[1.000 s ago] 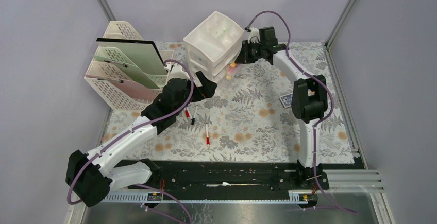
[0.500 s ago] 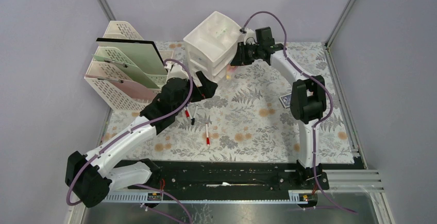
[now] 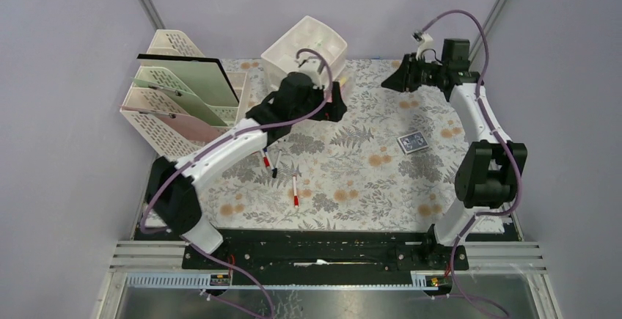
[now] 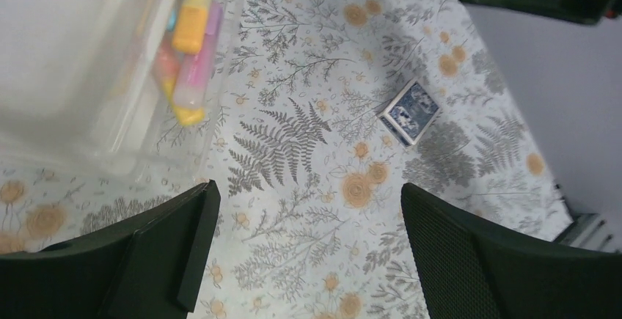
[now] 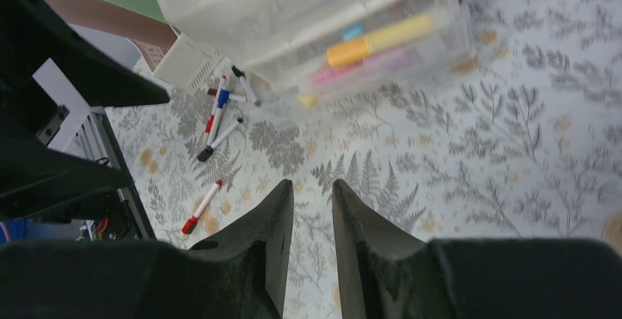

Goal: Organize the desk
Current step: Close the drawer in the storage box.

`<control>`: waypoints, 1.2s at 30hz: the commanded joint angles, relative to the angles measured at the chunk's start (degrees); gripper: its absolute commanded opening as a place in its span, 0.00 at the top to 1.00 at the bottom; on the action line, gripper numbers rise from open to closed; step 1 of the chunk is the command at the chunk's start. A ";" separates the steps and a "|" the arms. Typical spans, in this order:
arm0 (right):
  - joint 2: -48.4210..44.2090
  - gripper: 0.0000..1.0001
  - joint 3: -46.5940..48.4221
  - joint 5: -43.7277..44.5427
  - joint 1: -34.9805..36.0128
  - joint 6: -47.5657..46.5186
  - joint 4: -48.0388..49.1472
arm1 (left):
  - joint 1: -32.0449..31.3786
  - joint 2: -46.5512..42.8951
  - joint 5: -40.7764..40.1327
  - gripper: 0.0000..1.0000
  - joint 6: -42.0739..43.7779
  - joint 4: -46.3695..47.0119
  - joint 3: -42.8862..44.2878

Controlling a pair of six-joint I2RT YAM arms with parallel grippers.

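While both arms reach out over the desk [image 3: 367, 180], its fern-and-flower cloth spread flat inside the metal rails, the left gripper [image 4: 304, 202] hangs just beside the white drawer unit [image 3: 304, 48], jaws released wide with nothing between them. Seen from overhead, the left arm covers the unit's lower front, and its gripper reads only as a dark shape against the cloth. The left wrist camera cuts the unit off at the upper left of its view. Through a translucent drawer wall, orange, yellow and pink highlighters [image 4: 191, 33] show as blurred shapes, and how many there are cannot be told.

The right gripper [image 5: 313, 187], over the far right part of the desk and apart from the unit, is slightly parted and holds nothing. Only a narrow slit of cloth shows between its fingers.

A small blue patterned box [image 3: 413, 142] lies on the cloth toward the right side, its print too small to read. Several markers [image 3: 267, 162] lie together near the cream file rack [image 3: 176, 92], partly under the left arm, and one red-capped marker [image 3: 295, 191] lies apart from them toward the near edge. The rack holds green and pink sheets and a dark-edged board, their lower parts hidden by its lattice walls.
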 commanded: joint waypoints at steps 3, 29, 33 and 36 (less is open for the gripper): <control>-5.53 0.66 -11.51 -0.92 -3.55 -5.93 -0.87 | -2.21 15.85 0.31 0.03 9.84 -10.44 17.39; -5.50 0.65 -16.73 -0.96 -6.69 -5.36 1.63 | -2.33 44.96 -31.31 0.24 31.20 -18.21 43.29; -5.36 0.65 -16.67 -0.86 -6.69 -5.32 1.61 | -0.88 45.03 -29.40 0.07 30.13 -18.22 44.70; -5.25 0.65 -16.67 -0.87 -6.78 -5.29 1.61 | -0.26 45.06 -27.50 0.01 30.19 -18.18 45.60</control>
